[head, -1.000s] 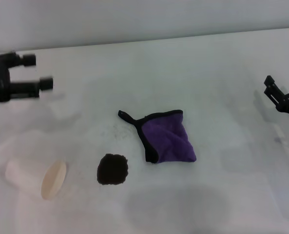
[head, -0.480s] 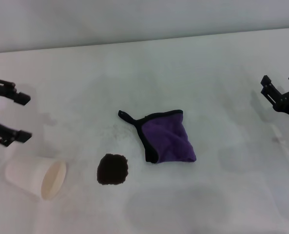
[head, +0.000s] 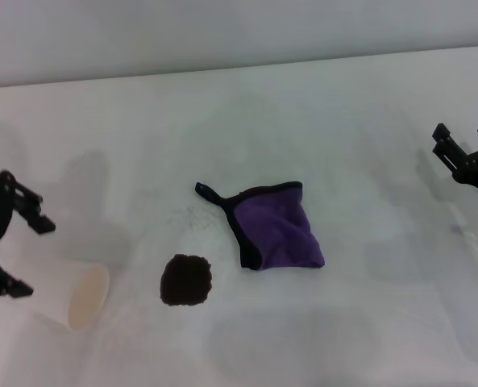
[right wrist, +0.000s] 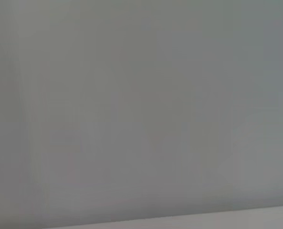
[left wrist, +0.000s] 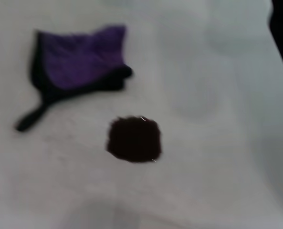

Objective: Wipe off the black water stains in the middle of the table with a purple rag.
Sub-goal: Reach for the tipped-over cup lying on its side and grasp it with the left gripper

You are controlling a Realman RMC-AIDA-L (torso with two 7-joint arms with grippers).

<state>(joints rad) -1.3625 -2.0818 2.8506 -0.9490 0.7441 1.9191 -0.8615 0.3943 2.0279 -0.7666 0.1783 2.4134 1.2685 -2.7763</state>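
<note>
The purple rag (head: 277,227) lies crumpled near the middle of the white table (head: 327,121), its black loop pointing to the far left. The black water stains (head: 185,280) form one round dark blotch just near-left of the rag. The left wrist view shows both the rag (left wrist: 79,62) and the blotch (left wrist: 134,139). My left gripper (head: 22,244) is open at the left edge, right above the fallen paper cup. At the far right edge, well away from the rag, my right gripper (head: 463,139) stands open.
A white paper cup (head: 81,294) lies on its side at the near left, mouth facing the stain, partly hidden by my left gripper. Faint grey speckles (head: 192,214) dot the table between the rag's loop and the stain. The right wrist view shows only a grey surface.
My left gripper has swung down and toward me, from the far left to just over the paper cup. The right gripper, the rag and the stain have stayed put.
</note>
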